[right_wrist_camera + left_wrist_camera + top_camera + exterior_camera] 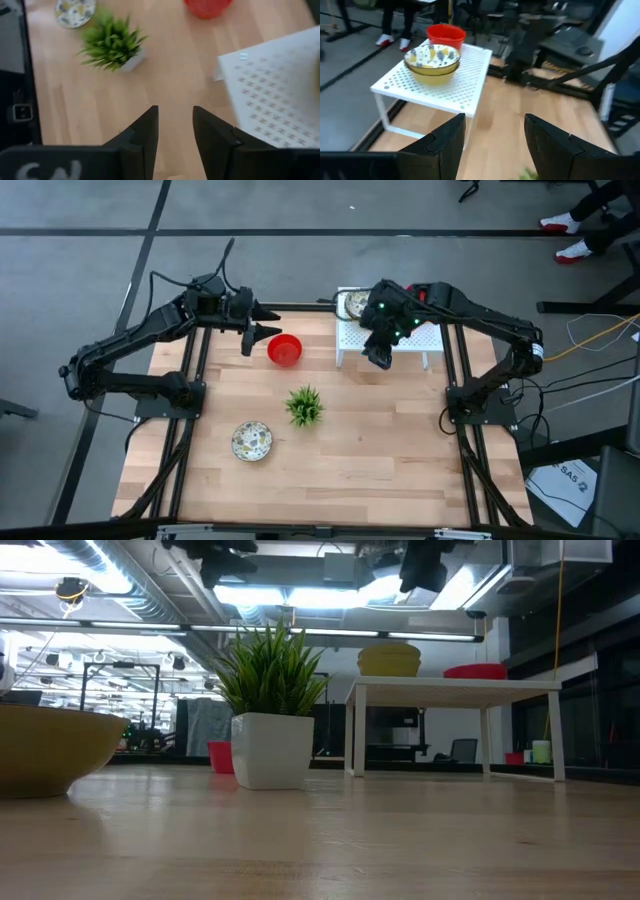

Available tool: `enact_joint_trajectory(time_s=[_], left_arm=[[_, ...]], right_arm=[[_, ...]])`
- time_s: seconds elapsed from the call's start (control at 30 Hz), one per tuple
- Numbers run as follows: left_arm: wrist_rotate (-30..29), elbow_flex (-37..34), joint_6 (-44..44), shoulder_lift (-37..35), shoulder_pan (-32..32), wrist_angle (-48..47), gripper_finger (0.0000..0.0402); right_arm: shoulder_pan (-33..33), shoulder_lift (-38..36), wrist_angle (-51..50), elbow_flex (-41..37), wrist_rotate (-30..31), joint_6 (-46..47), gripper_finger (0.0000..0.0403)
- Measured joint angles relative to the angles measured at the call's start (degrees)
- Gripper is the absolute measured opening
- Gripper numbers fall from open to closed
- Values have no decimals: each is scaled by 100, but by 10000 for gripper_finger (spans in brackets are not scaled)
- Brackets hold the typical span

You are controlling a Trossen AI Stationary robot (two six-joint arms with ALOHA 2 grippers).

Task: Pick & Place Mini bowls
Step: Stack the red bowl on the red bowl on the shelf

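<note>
A red mini bowl (285, 350) sits on its base on the table, just right of my left gripper (262, 333), which hovers open above the table (495, 135). A speckled mini bowl (252, 441) rests on the table near the front left. On the white rack (400, 338), speckled bowls (432, 60) sit stacked beside a red bowl (445, 35). My right gripper (380, 355) hangs open over the rack's near edge (175, 125). Both grippers are high above the table in the low view.
A small green plant in a white pot (305, 405) stands mid-table between the two loose bowls. The perforated white rack (455, 688) stands on legs at the table's far right. Bare wood lies to the near right (400, 460). A person's feet (570, 235) show beyond the table.
</note>
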Motion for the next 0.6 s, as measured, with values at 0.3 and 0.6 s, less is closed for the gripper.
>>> enact_joint_trajectory(time_s=[0.3, 0.6], left_arm=[[-1373, -2, 742, 505, -509, -717, 198], [-2451, -2, 1728, 1393, -685, -1548, 198]], right_arm=[[571, 0, 0, -539, 5, 148, 121], [693, 3, 663, -1445, 162, 705, 121]])
